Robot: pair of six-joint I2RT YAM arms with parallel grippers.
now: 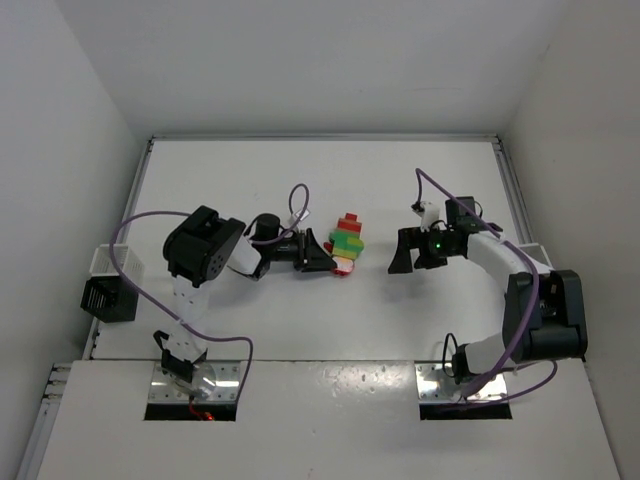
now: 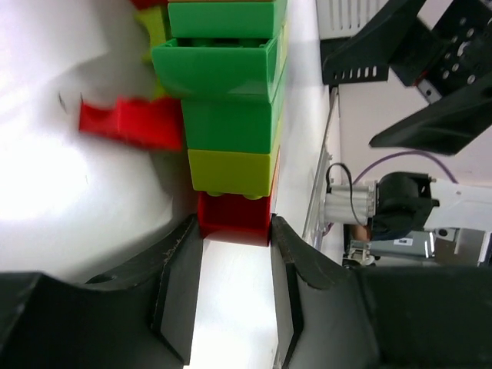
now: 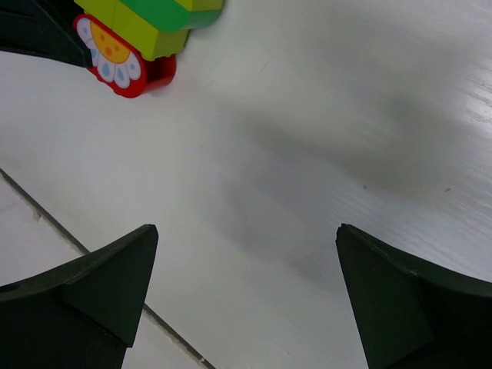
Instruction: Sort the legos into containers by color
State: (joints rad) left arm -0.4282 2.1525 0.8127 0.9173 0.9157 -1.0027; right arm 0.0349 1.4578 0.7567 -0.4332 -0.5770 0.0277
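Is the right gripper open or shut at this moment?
Open: the right gripper has its fingers wide apart, only bare table between them.

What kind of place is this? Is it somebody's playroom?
More likely a robot lab's test booth: plain white walls box in a white table, a cabled left arm and right arm are mounted on it, with a lego stack between them.

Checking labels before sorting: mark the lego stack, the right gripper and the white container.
lego stack (image 1: 347, 241): top external view, on its green middle brick.
right gripper (image 1: 397, 250): top external view, midway between its fingertips.
white container (image 1: 102, 262): top external view, on its left wall.
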